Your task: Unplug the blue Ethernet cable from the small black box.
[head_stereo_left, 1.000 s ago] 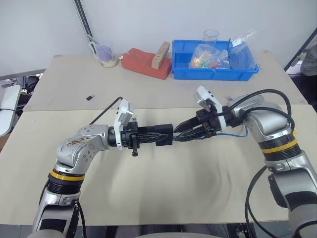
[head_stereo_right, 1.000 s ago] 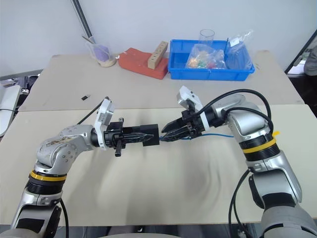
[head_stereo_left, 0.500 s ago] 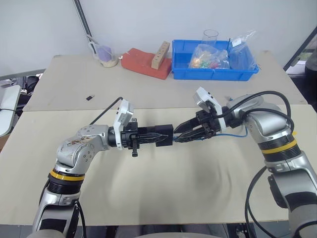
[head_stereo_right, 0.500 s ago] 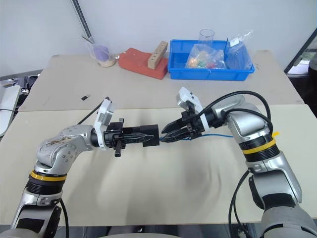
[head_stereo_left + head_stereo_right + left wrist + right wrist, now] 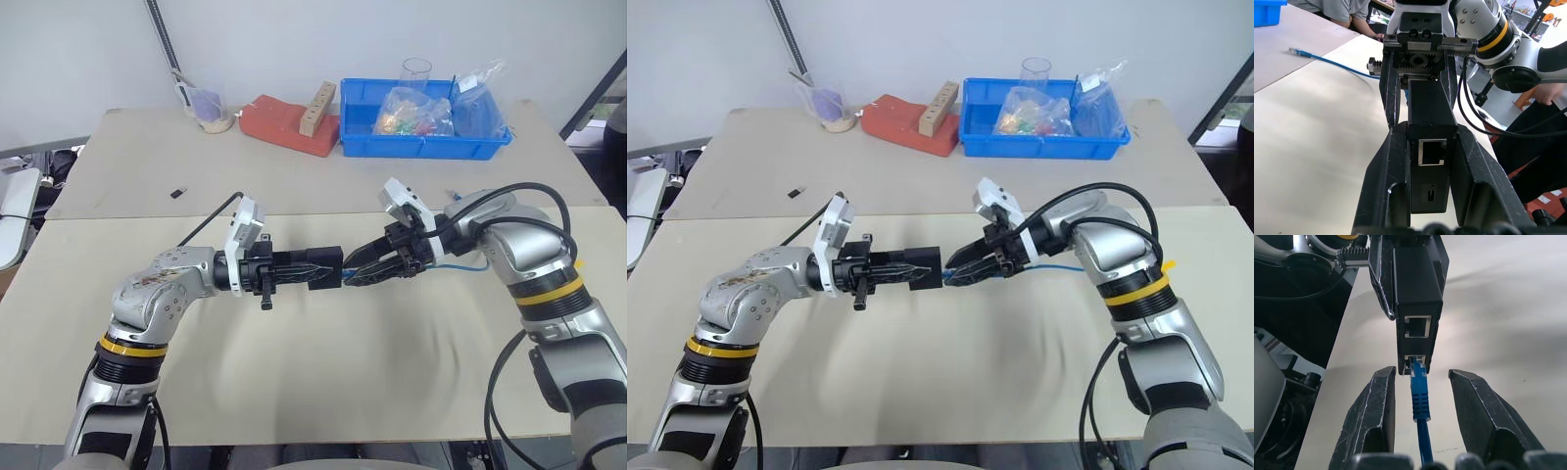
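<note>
My left gripper point(image 5: 328, 269) points level to the right, clamped on the small black box point(image 5: 1417, 308) above mid-table, my right gripper point(image 5: 1421, 404) facing it half-open, fingers point(image 5: 1476, 406) straddling the still-plugged blue Ethernet cable point(image 5: 1419, 394) without touching, blue bin point(image 5: 423, 144) and red block point(image 5: 286, 124) side by side at the far edge.

My left gripper point(image 5: 1432, 161) is clamped on the small matte-black box point(image 5: 1431, 132), 1 black finger point(image 5: 1385, 181) pressed on each flank. The box face toward me carries a square metal-rimmed port above a narrow slot. Past the far end of the box, my right gripper point(image 5: 1420, 83) faces me, its 2 fingers straddling that end, gears visible. The thin bright-blue Ethernet cable point(image 5: 1332, 63) lies on the beige tabletop point(image 5: 1312, 127), its clear plug free. A person sits at the table's far edge.
</note>
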Robot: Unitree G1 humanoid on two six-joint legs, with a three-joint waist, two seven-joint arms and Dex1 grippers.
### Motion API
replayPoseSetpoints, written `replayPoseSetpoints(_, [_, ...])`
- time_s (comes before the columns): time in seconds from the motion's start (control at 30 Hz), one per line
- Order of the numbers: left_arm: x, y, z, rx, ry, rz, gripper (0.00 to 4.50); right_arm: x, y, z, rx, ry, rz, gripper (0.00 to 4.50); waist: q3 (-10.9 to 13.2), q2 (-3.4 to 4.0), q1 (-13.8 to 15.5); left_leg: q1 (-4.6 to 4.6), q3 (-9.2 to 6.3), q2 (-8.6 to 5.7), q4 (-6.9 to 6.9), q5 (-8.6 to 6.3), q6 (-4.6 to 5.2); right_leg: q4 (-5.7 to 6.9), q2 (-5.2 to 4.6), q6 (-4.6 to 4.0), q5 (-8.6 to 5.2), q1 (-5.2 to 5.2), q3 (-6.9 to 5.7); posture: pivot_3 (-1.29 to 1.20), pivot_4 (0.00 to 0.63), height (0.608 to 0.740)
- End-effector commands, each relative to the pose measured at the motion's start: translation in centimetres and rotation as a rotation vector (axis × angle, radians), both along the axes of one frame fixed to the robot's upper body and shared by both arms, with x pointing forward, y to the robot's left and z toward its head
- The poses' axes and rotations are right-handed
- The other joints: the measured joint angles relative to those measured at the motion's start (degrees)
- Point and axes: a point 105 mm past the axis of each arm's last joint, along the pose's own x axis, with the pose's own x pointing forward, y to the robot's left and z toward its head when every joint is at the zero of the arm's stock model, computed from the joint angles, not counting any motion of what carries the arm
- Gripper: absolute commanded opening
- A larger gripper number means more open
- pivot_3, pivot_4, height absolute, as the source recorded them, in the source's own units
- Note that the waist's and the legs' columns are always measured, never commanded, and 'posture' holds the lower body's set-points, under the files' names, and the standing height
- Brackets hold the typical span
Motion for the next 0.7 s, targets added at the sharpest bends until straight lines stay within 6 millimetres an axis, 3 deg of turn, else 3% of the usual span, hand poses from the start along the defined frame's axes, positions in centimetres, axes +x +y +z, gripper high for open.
replayPoseSetpoints(0.03, [-0.5,-0.2,1.1,-0.014,-0.043,-0.028,0.55,-0.3,0.2,0.8,0.018,-0.039,0.03,1.97,0.0,0.0,0.0,0.0,0.0,0.0,0.0,0.0,0.0,0.0,0.0,0.0,0.0,0.0,0.0,0.0,0.15,0.74])
replayPoseSetpoints(0.1, [-0.4,-0.2,1.2,-0.012,-0.043,-0.029,0.55,-0.2,0.2,0.8,0.02,-0.039,0.03,1.73,0.0,0.0,0.0,0.0,0.0,0.0,0.0,0.0,0.0,0.0,0.0,0.0,0.0,0.0,0.0,0.0,0.15,0.74])
replayPoseSetpoints(0.3, [-0.6,-0.3,1.1,-0.006,-0.041,-0.037,0.55,-0.5,0.3,1.0,0.026,-0.031,0.047,0.03,0.0,0.0,0.0,0.0,0.0,0.0,0.0,0.0,0.0,0.0,0.0,0.0,0.0,0.0,0.0,0.0,0.15,0.74])
replayPoseSetpoints(0.57, [-0.7,-0.4,1.0,-0.004,-0.039,-0.041,0.55,-0.6,0.2,1.1,0.016,-0.036,0.062,0.03,0.0,0.0,0.0,0.0,0.0,0.0,0.0,0.0,0.0,0.0,0.0,0.0,0.0,0.0,0.0,0.0,0.15,0.74])
replayPoseSetpoints(0.7, [-0.6,0.8,1.1,0.01,-0.042,-0.01,0.55,-0.5,-3.1,-0.2,-0.069,-0.026,0.015,0.03,0.0,-0.01,0.4,-0.02,0.0,-0.02,0.0,0.0,0.0,-0.01,-0.01,0.0,0.0,0.0,0.0,0.0,0.15,0.74])
